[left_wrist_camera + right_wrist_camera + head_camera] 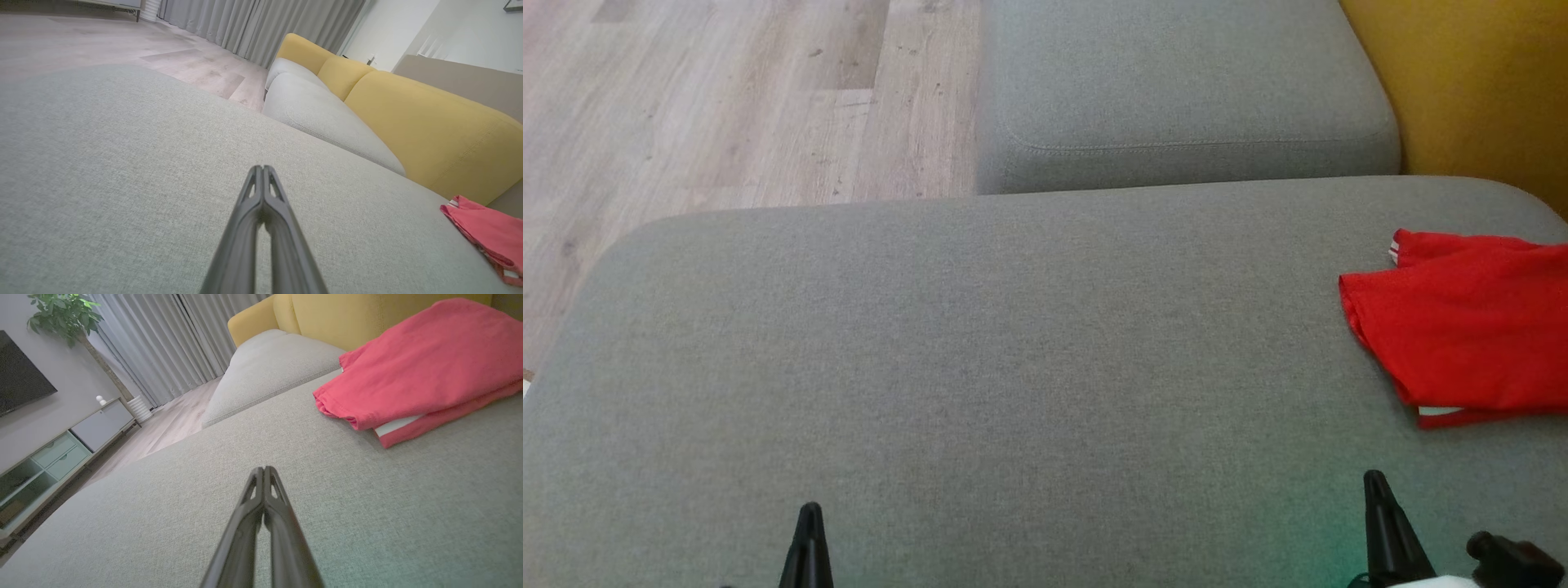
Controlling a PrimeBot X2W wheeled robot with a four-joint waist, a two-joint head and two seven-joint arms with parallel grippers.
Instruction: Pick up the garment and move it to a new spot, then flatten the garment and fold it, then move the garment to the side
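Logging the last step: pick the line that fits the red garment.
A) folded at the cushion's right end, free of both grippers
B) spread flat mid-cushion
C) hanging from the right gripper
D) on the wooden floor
A: the red garment lies folded at the right end of the grey cushion, left gripper and right gripper shut, apart from it.

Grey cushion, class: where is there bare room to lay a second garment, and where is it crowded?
Bare: the grey cushion from its left edge by the floor across to the folded red garment, and the far cushion. Crowded: only the right end, under the garment.
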